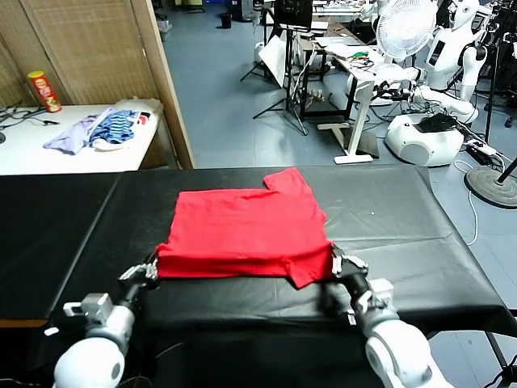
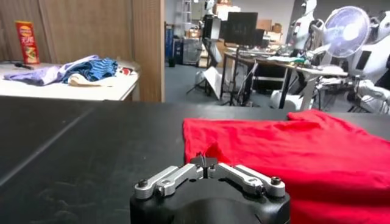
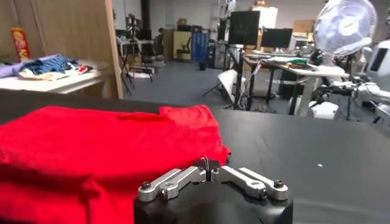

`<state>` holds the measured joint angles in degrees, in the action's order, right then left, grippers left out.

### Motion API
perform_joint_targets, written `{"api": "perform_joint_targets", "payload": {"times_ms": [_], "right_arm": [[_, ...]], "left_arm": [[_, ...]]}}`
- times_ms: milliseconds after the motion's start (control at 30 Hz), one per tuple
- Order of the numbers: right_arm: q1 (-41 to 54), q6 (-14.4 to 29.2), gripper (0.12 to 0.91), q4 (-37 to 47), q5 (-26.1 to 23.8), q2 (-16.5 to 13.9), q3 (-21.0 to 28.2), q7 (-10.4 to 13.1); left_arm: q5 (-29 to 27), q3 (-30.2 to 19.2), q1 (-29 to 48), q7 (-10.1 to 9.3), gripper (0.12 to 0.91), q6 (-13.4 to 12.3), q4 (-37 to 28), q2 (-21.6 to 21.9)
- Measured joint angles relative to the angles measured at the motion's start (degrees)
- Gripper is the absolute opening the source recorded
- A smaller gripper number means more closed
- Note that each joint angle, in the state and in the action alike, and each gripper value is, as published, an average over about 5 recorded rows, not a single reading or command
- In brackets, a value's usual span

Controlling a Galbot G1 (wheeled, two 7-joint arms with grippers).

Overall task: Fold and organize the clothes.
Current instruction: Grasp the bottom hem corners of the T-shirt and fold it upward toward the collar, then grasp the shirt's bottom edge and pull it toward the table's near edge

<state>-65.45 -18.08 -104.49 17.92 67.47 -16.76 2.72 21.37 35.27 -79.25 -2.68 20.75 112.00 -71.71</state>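
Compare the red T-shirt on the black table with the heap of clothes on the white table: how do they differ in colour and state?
The red T-shirt is one plain bright colour; the heap of clothes mixes lilac and blue stripes. The T-shirt lies flat and partly folded on the black table, between the left gripper and right gripper; the heap is crumpled on the white table. Both are fabric garments.
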Motion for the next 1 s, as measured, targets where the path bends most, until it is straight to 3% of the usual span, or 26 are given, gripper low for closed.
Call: {"api": "perform_joint_targets", "payload": {"times_ms": [100,200,367,433,567,767,867,1000], "right_arm": [[-0.62,-0.34,0.357,-0.51,0.01,-0.54,-0.39,-0.99],[-2.59,-1.47,0.507,-2.93,-0.04,-1.31,-1.17,-1.42],[-7.44,-2.70,0.749,-7.62,-1.13,-2.53,-2.96,-1.08],[-9.18,-2.69,0.780,-8.47,-1.50,-2.64,-3.47,-1.02],[-11.73,-2.60,0.722,-8.86,-2.21,-2.22,-3.78,-1.00],[-12.78,-2.62,0.497,-7.80,-2.56,-1.15,-3.74,-0.92],[-13.08,-2.68,0.377,-7.21,-2.48,-0.70,-3.61,-0.88],[-13.79,-2.60,0.192,-7.16,-2.43,-0.42,-3.53,-0.66]], "left_arm": [[-0.25,-0.27,1.38,-0.56,0.129,0.01,-1.86,-0.05],[-0.34,-0.21,1.61,-0.79,0.201,0.27,-2.32,0.02],[-0.18,-0.02,-0.05,-0.91,0.470,0.84,-0.72,0.54],[0.04,-0.01,-1.12,-0.92,0.588,0.93,0.14,0.67],[1.53,0.08,-3.01,-0.87,0.759,1.29,0.98,0.51],[4.20,0.54,-3.72,-0.82,0.788,2.03,0.59,0.18],[4.79,0.81,-3.61,-0.76,0.727,2.17,-0.17,0.18],[5.44,0.91,-3.48,-0.67,0.521,2.33,-1.08,0.07]]}}
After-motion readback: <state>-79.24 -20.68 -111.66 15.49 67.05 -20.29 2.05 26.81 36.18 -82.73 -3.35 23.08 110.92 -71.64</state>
